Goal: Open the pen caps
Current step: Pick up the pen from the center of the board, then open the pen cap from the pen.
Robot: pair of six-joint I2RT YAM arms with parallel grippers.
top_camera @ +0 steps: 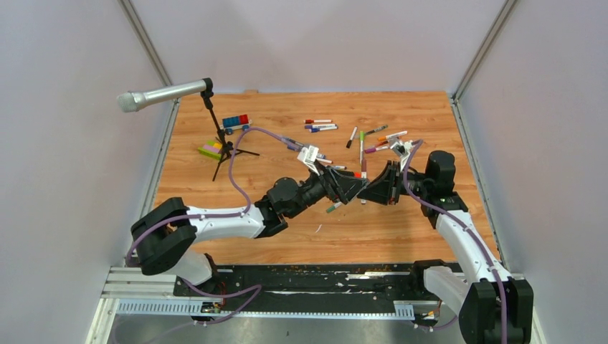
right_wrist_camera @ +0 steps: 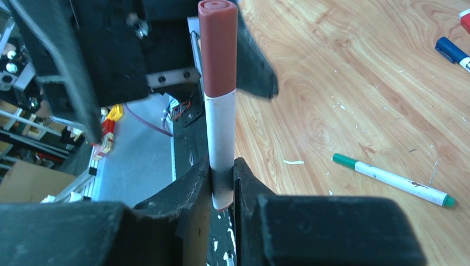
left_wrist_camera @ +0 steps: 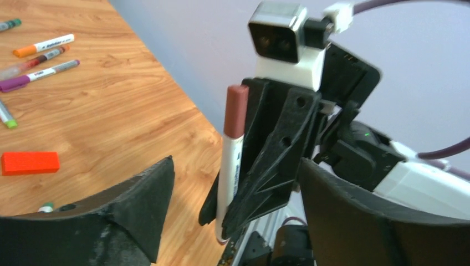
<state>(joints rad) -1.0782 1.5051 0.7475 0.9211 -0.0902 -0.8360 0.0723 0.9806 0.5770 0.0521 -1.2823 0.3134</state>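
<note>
1. Item under work: one pen (right_wrist_camera: 220, 133) with a white barrel and its brown cap (right_wrist_camera: 218, 50) fitted. It stands upright in the centre of the right wrist view, clear of the surface (right_wrist_camera: 343, 83), with the cap end at the top edge of the frame.
2. Handling, my judgement: light, stiff plastic, smooth and probably slippery. The cap looks like a friction fit and should release on a straight pull along the barrel. A bending load could lever the pen out sideways.
3. Hold points, my judgement: the barrel low down, as now, and the cap by its sides, above its seam with the white barrel.
4. My right pincer (right_wrist_camera: 221, 177) is pinching the barrel near its lower end, at the bottom centre of its view.
5. My left pincer (left_wrist_camera: 235, 166) is spread wide, with fingers at the lower left and lower right of its view. It faces the cap and grips nothing.
6. Pose: in the top view both arms reach inward and meet nose to nose at mid-frame.
7. Other pens (top_camera: 323, 125) lie scattered in the upper middle of the top view; their cap status is too small to confirm.
</note>
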